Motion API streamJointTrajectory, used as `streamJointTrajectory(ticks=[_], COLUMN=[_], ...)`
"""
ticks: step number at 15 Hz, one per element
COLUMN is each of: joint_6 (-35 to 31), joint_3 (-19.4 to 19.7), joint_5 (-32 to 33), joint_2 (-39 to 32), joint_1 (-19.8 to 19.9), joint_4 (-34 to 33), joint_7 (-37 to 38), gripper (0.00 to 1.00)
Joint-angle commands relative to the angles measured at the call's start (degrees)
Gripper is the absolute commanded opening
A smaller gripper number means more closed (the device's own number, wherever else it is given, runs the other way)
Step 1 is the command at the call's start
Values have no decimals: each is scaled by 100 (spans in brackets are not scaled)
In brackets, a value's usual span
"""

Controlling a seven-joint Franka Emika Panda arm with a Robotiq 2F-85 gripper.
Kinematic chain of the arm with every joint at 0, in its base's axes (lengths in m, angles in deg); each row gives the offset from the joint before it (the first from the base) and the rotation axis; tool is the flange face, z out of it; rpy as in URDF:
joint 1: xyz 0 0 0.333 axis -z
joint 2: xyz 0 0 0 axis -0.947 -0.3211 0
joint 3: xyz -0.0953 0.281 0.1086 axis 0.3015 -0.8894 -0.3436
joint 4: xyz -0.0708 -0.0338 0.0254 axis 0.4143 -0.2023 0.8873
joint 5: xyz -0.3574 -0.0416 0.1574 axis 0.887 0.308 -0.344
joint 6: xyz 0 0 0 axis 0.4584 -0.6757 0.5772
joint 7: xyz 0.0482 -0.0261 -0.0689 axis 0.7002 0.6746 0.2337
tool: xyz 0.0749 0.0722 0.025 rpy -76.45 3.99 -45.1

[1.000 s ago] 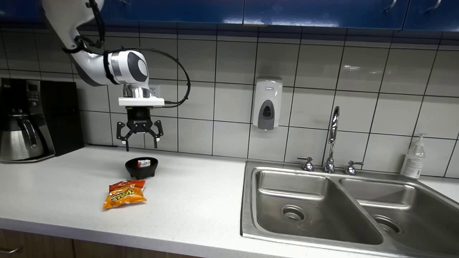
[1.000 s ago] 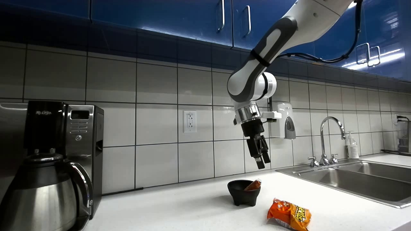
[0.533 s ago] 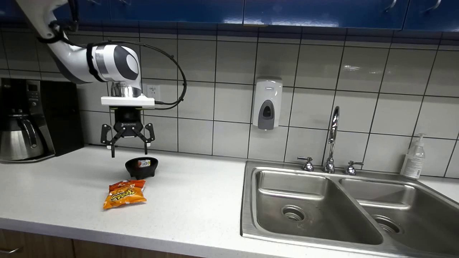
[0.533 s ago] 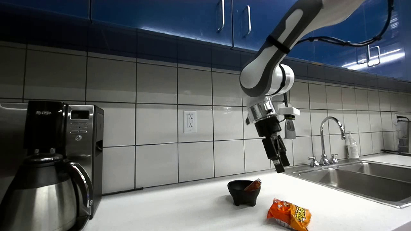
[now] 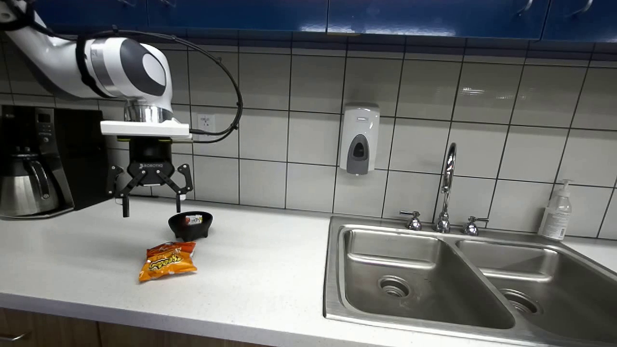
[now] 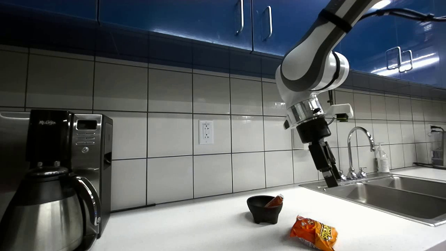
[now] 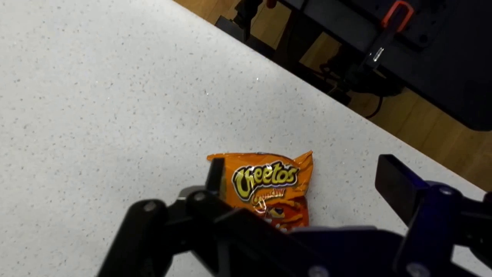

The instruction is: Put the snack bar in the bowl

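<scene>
The end effector (image 5: 152, 209) has its 2 jaws spread wide apart and directed downward, above the table (image 5: 270, 274). In an exterior view, the bowl (image 5: 190, 234) stands upright on the table at 4 o'clock from the end effector. In an exterior view, the snack bar (image 6: 274, 201) is located inside the bowl, tilted, with its upper end at the rim toward 2 o'clock. The snack bag (image 7: 269, 184) lies on the table, apart from the bowl; its print reads "Cheetos Crunchy". In the wrist view, it shows through the space between the jaws, partly covered by the linkage. In an exterior view, the coffee maker (image 5: 58, 154) stands at 10 o'clock from the bowl and the sink (image 5: 334, 270) lies at 3 o'clock.
</scene>
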Motion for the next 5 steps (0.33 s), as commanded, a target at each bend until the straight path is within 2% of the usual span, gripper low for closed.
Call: streamJointTrajectory(ticks=[1, 5], joint_6=[67, 63], joint_3=[91, 104], joint_5=[15, 15], joint_2=[141, 194], joint_1=[-96, -114], joint_4=[117, 190], joint_7=[19, 18], gripper=[100, 100])
